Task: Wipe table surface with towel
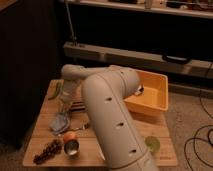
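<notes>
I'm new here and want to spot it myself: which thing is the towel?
Start at the light wooden table and look at its left half in the picture, where the white arm bends down. The towel is the small pale blue-grey cloth pinched by the shut claw. Unlike the orange ball, metal cup and dark grapes nearer the front edge, it is soft and wrinkled.
</notes>
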Available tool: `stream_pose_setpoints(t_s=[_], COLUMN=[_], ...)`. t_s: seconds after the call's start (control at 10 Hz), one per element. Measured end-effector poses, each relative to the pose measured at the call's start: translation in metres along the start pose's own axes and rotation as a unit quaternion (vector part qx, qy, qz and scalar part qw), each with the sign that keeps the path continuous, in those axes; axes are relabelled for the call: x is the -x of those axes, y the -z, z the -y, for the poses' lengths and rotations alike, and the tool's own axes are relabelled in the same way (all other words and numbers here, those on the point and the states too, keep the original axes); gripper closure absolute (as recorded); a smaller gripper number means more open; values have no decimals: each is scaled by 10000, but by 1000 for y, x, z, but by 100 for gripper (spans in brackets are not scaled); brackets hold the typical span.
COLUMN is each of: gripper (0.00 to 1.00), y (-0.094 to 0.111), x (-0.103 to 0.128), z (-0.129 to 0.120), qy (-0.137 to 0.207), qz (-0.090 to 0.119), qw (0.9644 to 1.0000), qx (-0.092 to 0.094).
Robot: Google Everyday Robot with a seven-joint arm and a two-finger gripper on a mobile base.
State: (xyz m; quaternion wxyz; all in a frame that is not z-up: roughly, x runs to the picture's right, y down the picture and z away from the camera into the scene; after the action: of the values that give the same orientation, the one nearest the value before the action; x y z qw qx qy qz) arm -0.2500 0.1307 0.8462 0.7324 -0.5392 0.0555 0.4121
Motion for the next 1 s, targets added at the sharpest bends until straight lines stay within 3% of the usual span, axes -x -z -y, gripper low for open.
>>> stream_pose_setpoints(t_s=[0.3, 0.5, 0.8, 1.0], gripper=[100, 100, 100, 100], y=[-6, -14, -33, -49], x=[-52, -60, -45, -13], z=[-24, -42, -80, -116], qy=[321, 553, 948, 1206], qz=[-273, -354, -443, -494], qw=[9991, 9978, 9945, 9915], qx=[-62, -61, -4, 60])
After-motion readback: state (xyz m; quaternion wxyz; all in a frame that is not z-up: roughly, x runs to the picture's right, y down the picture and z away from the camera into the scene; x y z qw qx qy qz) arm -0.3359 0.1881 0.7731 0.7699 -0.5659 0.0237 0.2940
